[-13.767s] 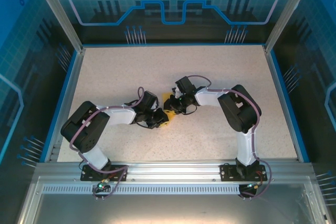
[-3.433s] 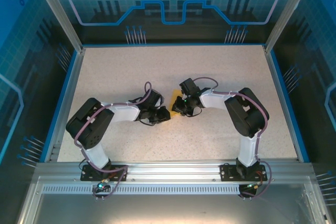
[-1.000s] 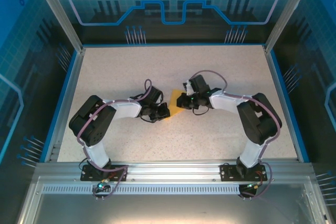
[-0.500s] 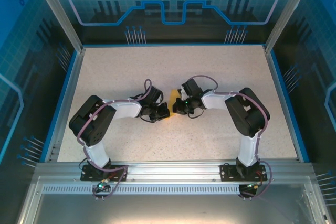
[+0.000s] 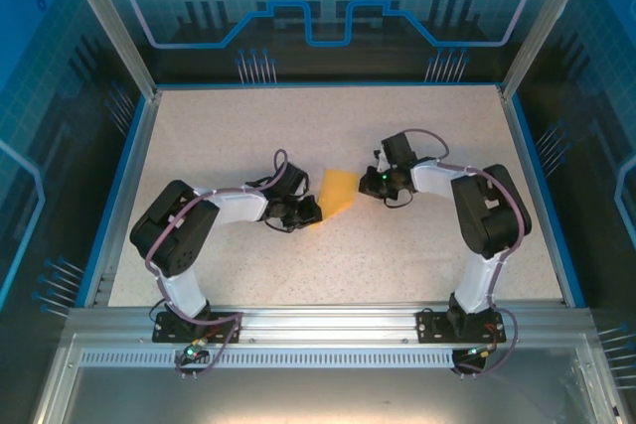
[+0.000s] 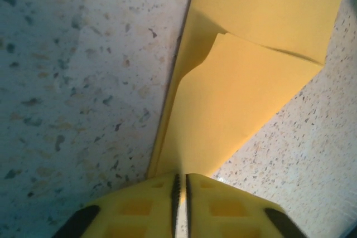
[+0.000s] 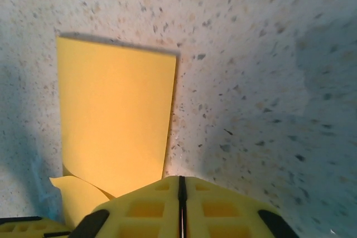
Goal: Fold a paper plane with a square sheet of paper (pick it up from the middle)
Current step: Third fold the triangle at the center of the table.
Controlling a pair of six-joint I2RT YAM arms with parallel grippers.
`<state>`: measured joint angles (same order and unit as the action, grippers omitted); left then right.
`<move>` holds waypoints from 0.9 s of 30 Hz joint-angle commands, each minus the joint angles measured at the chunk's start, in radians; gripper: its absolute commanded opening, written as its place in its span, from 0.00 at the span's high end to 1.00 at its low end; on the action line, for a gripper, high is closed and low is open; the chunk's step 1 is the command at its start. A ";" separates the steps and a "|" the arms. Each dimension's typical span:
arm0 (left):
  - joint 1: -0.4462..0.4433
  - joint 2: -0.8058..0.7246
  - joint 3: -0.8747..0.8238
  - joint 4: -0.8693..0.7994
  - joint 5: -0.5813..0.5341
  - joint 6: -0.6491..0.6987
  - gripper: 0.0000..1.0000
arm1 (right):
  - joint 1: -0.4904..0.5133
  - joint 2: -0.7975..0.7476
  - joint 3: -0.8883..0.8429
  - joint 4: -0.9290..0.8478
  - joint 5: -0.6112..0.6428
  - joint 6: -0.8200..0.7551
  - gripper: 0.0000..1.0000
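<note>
Left gripper [image 6: 181, 185] barely parted at sheet [image 6: 240, 98] corner, grip unclear; right gripper [image 7: 181, 185] closed, empty. Press centre-frame fold flat.

A speckled beige table [image 5: 298, 126], edged in blue, is shown. At its centre a folded orange-yellow paper [image 5: 339, 190] is laid, with a loose flap curled up toward 7 o'clock.

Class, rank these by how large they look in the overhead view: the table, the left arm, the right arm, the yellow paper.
1. table
2. left arm and right arm: alike, so tied
3. yellow paper
</note>
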<state>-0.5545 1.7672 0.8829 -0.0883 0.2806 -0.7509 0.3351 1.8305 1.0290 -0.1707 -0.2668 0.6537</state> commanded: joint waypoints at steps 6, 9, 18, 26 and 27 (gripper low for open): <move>-0.021 -0.149 0.080 -0.100 -0.032 0.133 0.59 | -0.004 -0.204 -0.043 -0.059 0.081 -0.030 0.57; -0.041 -0.144 0.105 -0.111 -0.076 0.207 0.54 | -0.004 -0.241 -0.073 -0.051 0.096 -0.009 0.38; -0.121 -0.030 0.234 -0.227 -0.274 0.411 0.49 | -0.031 -0.281 -0.169 0.033 0.052 0.078 0.08; -0.120 0.082 0.312 -0.185 -0.307 0.359 0.52 | -0.023 -0.236 -0.185 0.075 -0.034 0.109 0.07; -0.119 0.098 0.324 -0.188 -0.311 0.352 0.53 | -0.020 -0.228 -0.182 0.079 -0.044 0.113 0.07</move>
<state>-0.6750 1.8320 1.1561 -0.2646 0.0021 -0.3943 0.3180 1.5772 0.8513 -0.1249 -0.2562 0.7414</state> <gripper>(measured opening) 0.474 0.932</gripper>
